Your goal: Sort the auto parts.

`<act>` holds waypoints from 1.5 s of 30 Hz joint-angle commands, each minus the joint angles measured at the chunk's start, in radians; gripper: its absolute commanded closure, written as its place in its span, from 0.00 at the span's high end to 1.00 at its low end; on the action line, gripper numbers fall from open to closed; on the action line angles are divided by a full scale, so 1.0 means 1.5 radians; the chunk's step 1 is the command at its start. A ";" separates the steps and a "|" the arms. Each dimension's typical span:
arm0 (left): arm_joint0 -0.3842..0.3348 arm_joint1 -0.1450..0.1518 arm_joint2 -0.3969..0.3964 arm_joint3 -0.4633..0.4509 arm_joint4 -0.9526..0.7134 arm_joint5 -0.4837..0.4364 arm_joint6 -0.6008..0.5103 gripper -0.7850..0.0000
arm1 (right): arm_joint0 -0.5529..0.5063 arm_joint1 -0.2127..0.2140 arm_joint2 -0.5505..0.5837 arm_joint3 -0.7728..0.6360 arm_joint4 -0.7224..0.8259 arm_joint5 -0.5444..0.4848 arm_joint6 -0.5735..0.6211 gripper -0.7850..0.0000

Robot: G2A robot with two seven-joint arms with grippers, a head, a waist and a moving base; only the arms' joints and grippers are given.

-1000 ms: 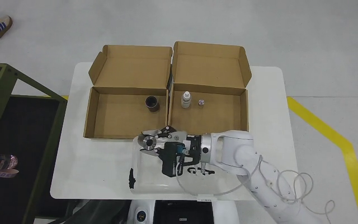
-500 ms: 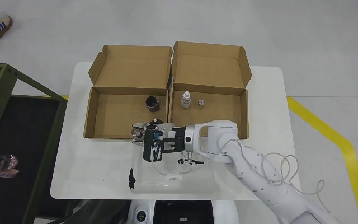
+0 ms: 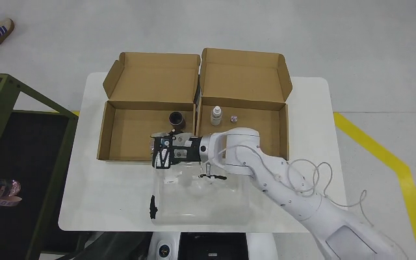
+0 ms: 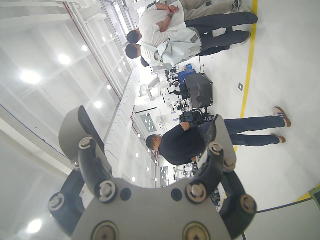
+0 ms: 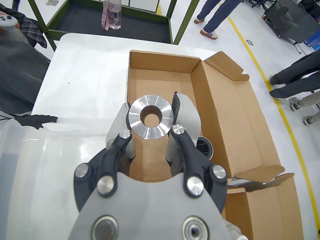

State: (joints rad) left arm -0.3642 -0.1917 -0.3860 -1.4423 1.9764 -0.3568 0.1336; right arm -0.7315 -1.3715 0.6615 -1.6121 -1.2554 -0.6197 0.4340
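Note:
My right gripper (image 5: 150, 104) is shut on a silver metal ring (image 5: 150, 120) with a round centre hole, held flat over the near edge of the left cardboard box (image 5: 225, 101). From above, that gripper (image 3: 158, 149) hangs at the box's front wall. A dark cylindrical part (image 3: 176, 118) stands inside this box (image 3: 104, 133), also seen as a dark cylinder (image 5: 203, 148) beside the fingers. The right box (image 3: 284, 130) holds a small white bottle (image 3: 216, 115) and a tiny metal piece (image 3: 234, 118). My left gripper (image 4: 147, 126) is open, empty, pointing up at the room.
A clear plastic tray (image 3: 195, 208) sits at the table's front edge, under the right arm. A green cart (image 3: 26, 162) stands left of the table, with a pink bottle (image 5: 112, 8) on it. Both box lids stand open at the back.
The right arm has swung left and away from over the clear tray, carrying the ring to the left box's front edge.

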 commanded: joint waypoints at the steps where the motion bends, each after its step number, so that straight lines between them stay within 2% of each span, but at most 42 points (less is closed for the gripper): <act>1: 0.000 0.000 0.000 0.000 0.000 0.000 0.000 1.00 | 0.011 -0.006 -0.008 0.016 0.004 0.006 0.011 0.00; 22: 0.000 0.000 0.000 0.000 0.000 0.000 0.000 1.00 | 0.110 -0.074 -0.080 0.223 0.035 0.031 0.059 0.00; 45: 0.000 0.000 0.000 0.000 0.000 0.000 0.000 1.00 | 0.140 -0.121 -0.108 0.329 0.025 0.032 0.119 0.00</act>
State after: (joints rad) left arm -0.3642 -0.1917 -0.3860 -1.4423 1.9764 -0.3568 0.1336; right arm -0.5212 -1.5513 0.5002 -1.1229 -1.2167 -0.5703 0.6096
